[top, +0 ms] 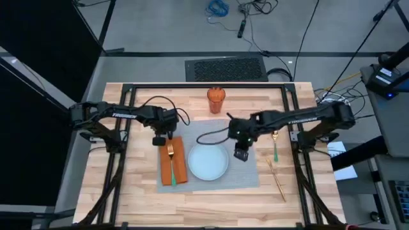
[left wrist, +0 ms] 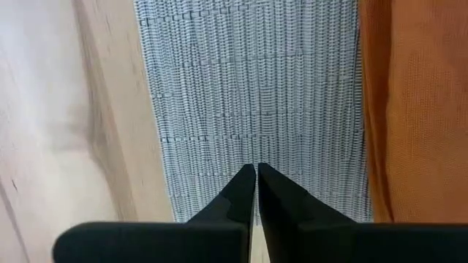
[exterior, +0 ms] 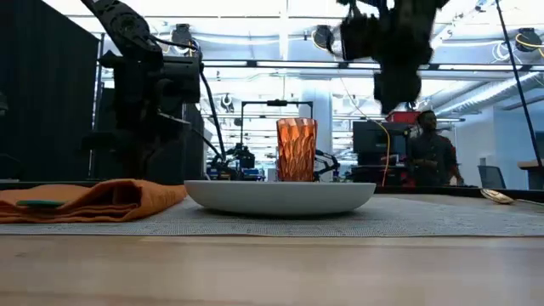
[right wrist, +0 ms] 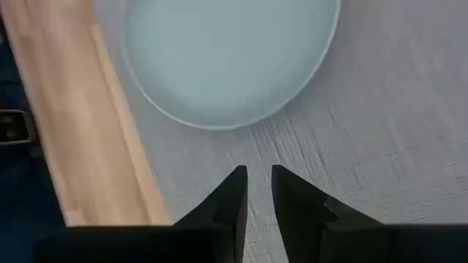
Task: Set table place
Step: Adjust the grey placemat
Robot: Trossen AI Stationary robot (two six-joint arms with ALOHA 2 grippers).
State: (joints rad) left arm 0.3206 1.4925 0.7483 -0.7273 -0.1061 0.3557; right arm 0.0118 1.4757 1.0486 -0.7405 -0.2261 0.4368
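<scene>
The grey placemat point(top: 246, 176) lies on the light-wood table point(top: 128, 191). The pale-blue plate point(top: 209, 161) rests on its middle. At its left, the folded orange napkin point(top: 179, 163) carries a green-handled gold fork point(top: 171, 160). The orange tumbler point(top: 216, 99) stands upright on the table beyond the mat. My left gripper point(left wrist: 256, 169) hovers shut over the mat's far left corner, beside the napkin point(left wrist: 417, 109). My right gripper point(right wrist: 259, 172) hangs above the mat just right of the plate point(right wrist: 227, 51), its fingers together but for a narrow gap, with nothing between them.
Right of the mat, a green-handled piece of cutlery point(top: 275, 151) and a gold piece point(top: 278, 179) lie on bare wood. Black frame rails point(top: 300, 160) run along both table sides. A person point(exterior: 429, 153) shows in the room behind.
</scene>
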